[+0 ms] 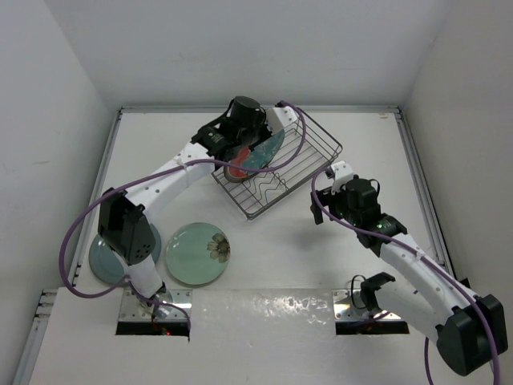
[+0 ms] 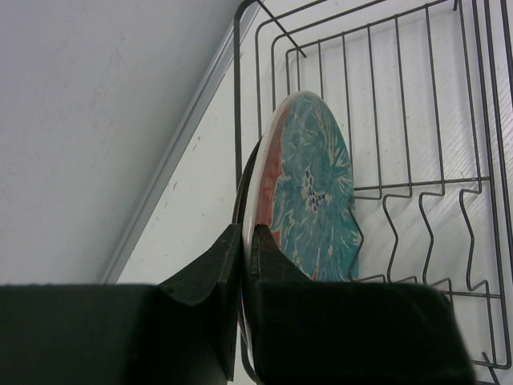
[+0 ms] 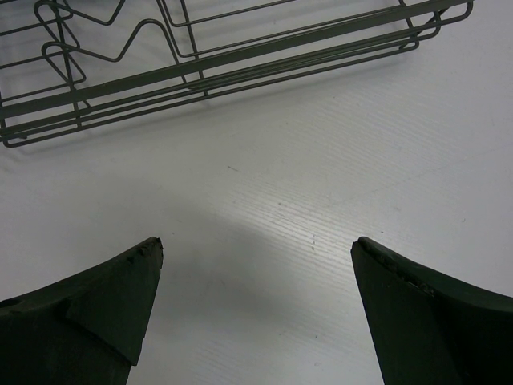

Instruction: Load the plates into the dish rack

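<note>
My left gripper (image 2: 250,233) is shut on the rim of the red-and-teal plate (image 2: 313,192). It holds the plate on edge inside the dish rack (image 2: 425,184), near the rack's left end. From above, the plate (image 1: 260,155) leans in the rack (image 1: 333,148) under my left gripper (image 1: 239,148). The pale green plate (image 1: 196,253) with the brown flower lies flat on the table near the left arm's base. The cream plate is out of view. My right gripper (image 3: 256,245) is open and empty over bare table, just in front of the rack (image 3: 240,68). It also shows in the top view (image 1: 325,196).
A grey-blue round disc (image 1: 100,261) lies at the left arm's base, partly under the arm. White walls close the table on the left, back and right. The left arm's purple cable (image 1: 80,220) loops over the table's left side.
</note>
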